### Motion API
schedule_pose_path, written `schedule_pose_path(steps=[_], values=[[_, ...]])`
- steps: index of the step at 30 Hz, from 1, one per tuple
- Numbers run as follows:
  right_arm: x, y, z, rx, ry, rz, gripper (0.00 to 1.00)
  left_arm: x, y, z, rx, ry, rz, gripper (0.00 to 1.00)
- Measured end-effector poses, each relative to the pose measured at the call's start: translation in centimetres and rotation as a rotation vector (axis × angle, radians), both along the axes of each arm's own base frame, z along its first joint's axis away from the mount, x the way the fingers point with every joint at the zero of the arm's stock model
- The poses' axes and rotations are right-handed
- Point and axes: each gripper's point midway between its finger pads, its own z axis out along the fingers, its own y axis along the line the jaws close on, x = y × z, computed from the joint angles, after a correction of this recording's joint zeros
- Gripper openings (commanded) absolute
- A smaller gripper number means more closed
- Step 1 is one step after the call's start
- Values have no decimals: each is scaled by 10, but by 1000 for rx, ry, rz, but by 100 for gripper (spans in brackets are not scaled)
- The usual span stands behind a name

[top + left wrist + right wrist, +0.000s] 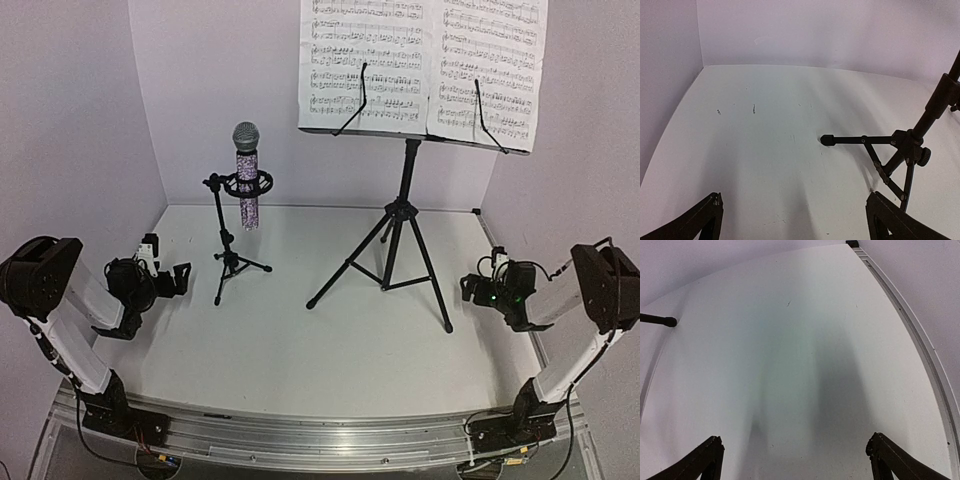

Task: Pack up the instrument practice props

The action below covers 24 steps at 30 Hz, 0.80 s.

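Observation:
A glittery purple-silver microphone (247, 175) with a grey mesh head stands upright in a small black tripod mic stand (229, 247) at the left middle of the table. Its legs show in the left wrist view (890, 150). A tall black tripod music stand (398, 230) holds white sheet-music pages (420, 65) on its desk at the back right. One foot of it shows in the right wrist view (662, 320). My left gripper (178, 280) is open and empty, left of the mic stand. My right gripper (470, 288) is open and empty, right of the music stand.
White walls enclose the table at the back and both sides. A raised rail (920, 340) runs along the table's right edge. An aluminium rail (320, 440) carries both arm bases at the near edge.

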Motion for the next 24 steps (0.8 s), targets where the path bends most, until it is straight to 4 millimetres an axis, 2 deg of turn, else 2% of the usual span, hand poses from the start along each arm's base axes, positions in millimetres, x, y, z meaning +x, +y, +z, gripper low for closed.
schedule_pose_path(steps=[3, 8, 12, 14, 18, 20, 24], values=[[-2, -4, 17, -9, -20, -21, 98, 0, -1, 0, 0, 0, -2, 100], [-7, -11, 69, 20, -123, -88, 98, 0, -2, 0, 2, -2, -9, 100], [-17, -2, 98, 103, -170, -71, 98, -1, -8, 6, 4, 21, -49, 96], [-22, 5, 106, 147, -170, -49, 97, -1, -14, 23, -20, 26, -98, 91], [-33, 23, 120, 237, -160, 23, 94, -1, -17, 95, -92, -70, -251, 84], [-36, 34, 128, 277, -157, 73, 93, -4, -20, 121, -100, -111, -356, 81], [-40, 55, 151, 334, -150, 189, 92, -2, -42, 137, -56, -125, -611, 77]])
